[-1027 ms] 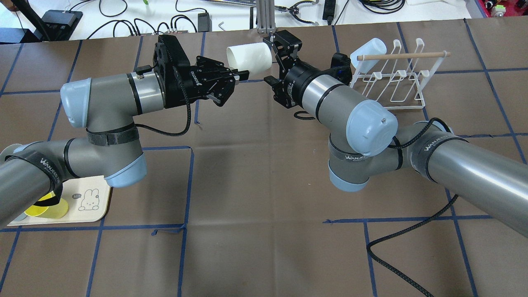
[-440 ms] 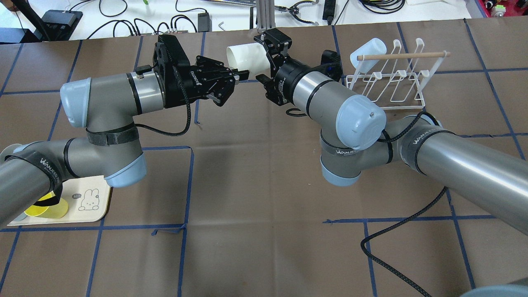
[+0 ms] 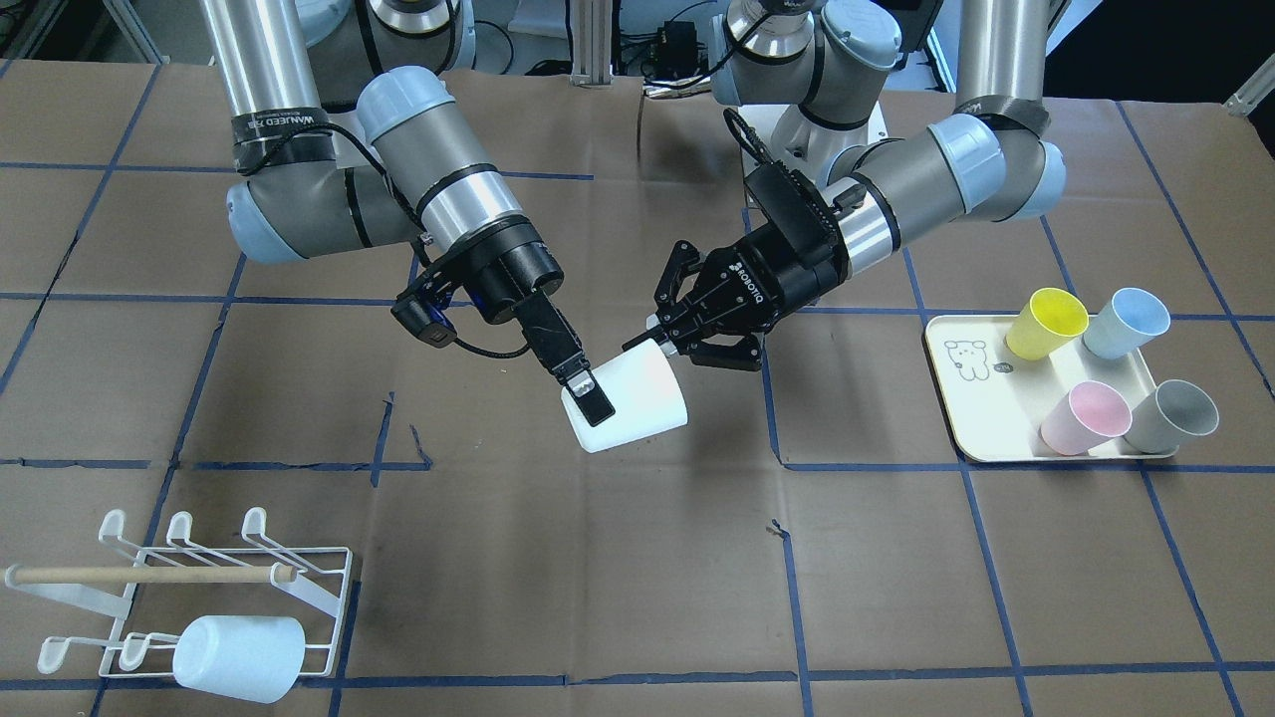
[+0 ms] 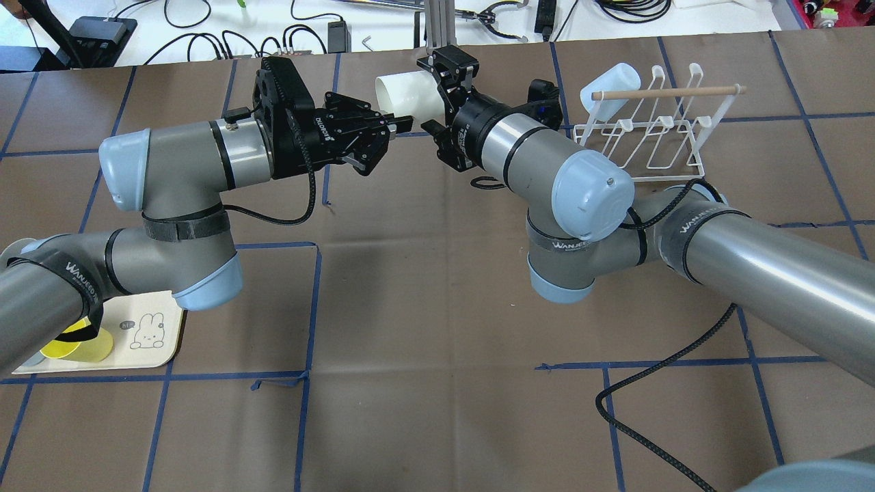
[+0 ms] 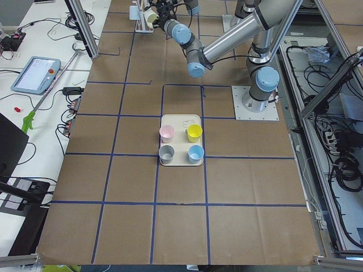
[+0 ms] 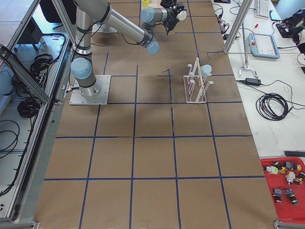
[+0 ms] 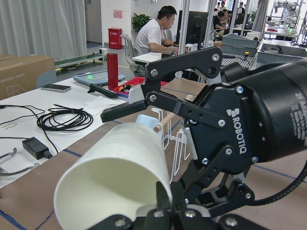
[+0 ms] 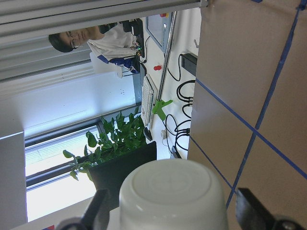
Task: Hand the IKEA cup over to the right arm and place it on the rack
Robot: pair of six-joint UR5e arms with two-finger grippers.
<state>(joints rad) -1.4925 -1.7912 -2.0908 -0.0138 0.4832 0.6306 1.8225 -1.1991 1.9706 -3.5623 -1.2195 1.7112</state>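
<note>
Both grippers were at the white cup, held on its side above the table, apart from the rack. The left gripper stayed clamped on its rim, unmoved. The right gripper, fingers spread either side of the base end without touching it, had slid farther along the cup toward the left gripper than a second before.

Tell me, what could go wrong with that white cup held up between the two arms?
The left end effector pinches the white cup only at its rim, in mid-air; if it lets go before the right end effector, whose fingers look open around the base, closes, the cup could fall. The rack already bears a pale blue cup, which placing might knock.
</note>
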